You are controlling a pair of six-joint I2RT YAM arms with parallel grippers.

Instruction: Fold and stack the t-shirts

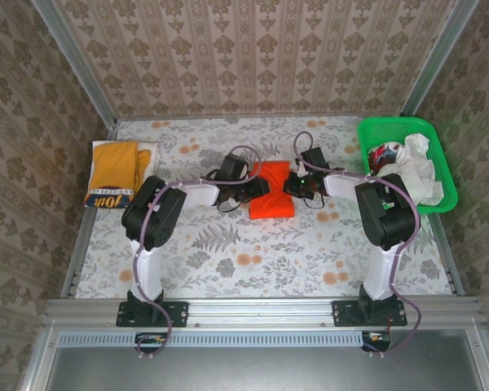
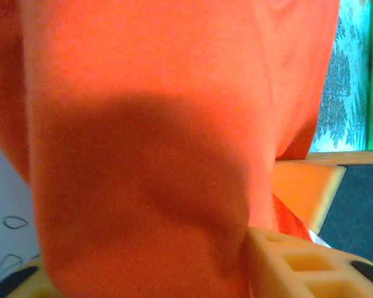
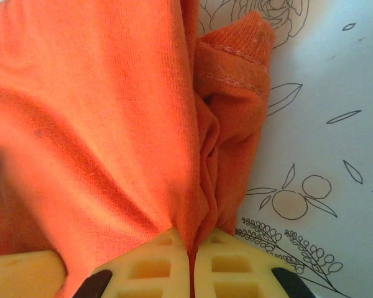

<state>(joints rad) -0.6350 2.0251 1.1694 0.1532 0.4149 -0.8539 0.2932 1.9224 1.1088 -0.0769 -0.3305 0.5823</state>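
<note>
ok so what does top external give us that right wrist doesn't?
Top external adds the layout: folded mustard-yellow tee far left, green basket with white tees heaped in it far right, left gripper at the left edge of the orange tee. Right wrist adds grip detail: fingers pinched shut on a bunched fold, stitched hem beside it. Shared: orange tee, right gripper, floral table cover.

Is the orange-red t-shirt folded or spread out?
Folded: the orange-red t-shirt lies as a compact layered bundle, its bunched edge pinched by the right gripper.
</note>
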